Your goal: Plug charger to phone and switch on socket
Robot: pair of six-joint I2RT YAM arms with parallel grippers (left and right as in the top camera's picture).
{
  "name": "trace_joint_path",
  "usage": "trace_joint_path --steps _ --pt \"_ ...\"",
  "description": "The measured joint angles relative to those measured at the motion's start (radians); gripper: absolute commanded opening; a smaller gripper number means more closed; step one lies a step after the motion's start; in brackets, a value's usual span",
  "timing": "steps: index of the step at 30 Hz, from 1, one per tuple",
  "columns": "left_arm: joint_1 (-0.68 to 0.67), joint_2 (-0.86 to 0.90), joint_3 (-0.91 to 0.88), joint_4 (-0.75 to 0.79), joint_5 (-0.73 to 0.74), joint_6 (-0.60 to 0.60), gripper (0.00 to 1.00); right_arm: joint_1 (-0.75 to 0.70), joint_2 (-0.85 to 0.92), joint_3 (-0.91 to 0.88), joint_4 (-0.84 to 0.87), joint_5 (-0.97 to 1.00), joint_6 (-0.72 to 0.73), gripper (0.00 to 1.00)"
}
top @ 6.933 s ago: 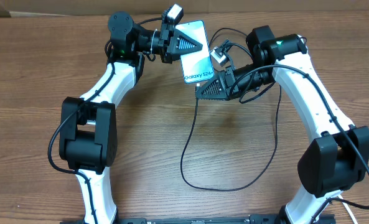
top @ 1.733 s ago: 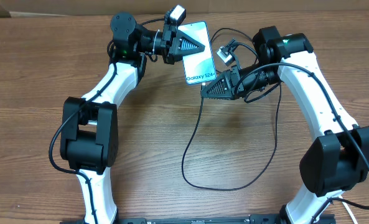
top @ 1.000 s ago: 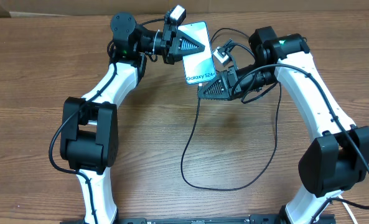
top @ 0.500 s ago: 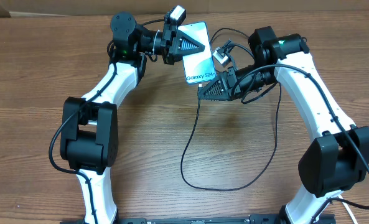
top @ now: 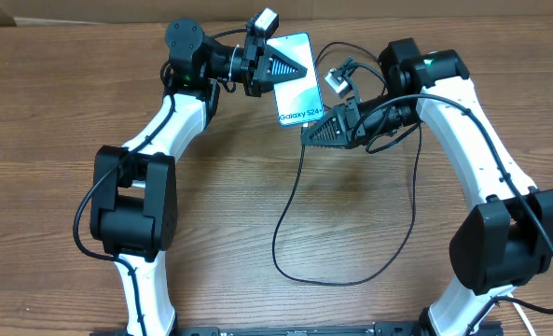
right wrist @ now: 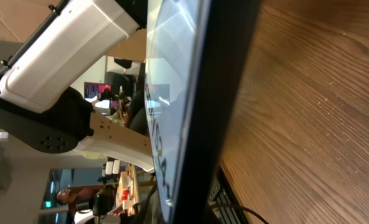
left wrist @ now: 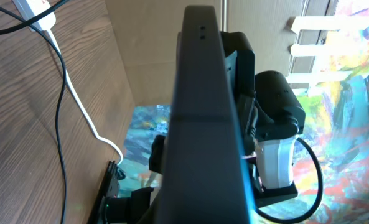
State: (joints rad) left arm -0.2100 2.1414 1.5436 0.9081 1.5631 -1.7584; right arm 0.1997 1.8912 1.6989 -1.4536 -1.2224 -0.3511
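Note:
The phone, light blue with "Galaxy S24" on it, is held up off the table at the back. My left gripper is shut on its left side. In the left wrist view its dark edge fills the middle. My right gripper is at the phone's lower end, shut on the charger's plug tip. The black charger cable hangs from it and loops over the table. In the right wrist view the phone's edge is right in front, and the plug tip is hidden. The socket shows only in the left wrist view.
The thick white cord runs from the socket across the wooden table. The cable loop lies between the two arm bases. A cardboard wall stands along the table's back edge.
My right gripper has shifted slightly right, a little away from the phone's lower end. The left gripper and phone have not moved.

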Motion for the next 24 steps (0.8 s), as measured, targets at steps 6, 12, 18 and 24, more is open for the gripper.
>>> trace_joint_path --steps 6,12,18,24 --pt "0.000 0.000 0.000 0.000 0.000 0.000 0.04 -0.003 0.000 0.000 0.001 -0.002 0.006 0.03" --pt "0.000 0.000 0.000 0.000 0.000 0.003 0.04 -0.003 0.000 0.000 -0.014 -0.004 0.007 0.04" --pt "0.000 0.000 0.000 0.000 0.000 0.005 0.04 -0.003 0.000 0.000 -0.016 -0.005 0.007 0.04" --pt "0.000 0.000 0.000 -0.006 0.000 0.005 0.04 0.002 0.000 0.000 -0.013 -0.005 0.007 0.03"
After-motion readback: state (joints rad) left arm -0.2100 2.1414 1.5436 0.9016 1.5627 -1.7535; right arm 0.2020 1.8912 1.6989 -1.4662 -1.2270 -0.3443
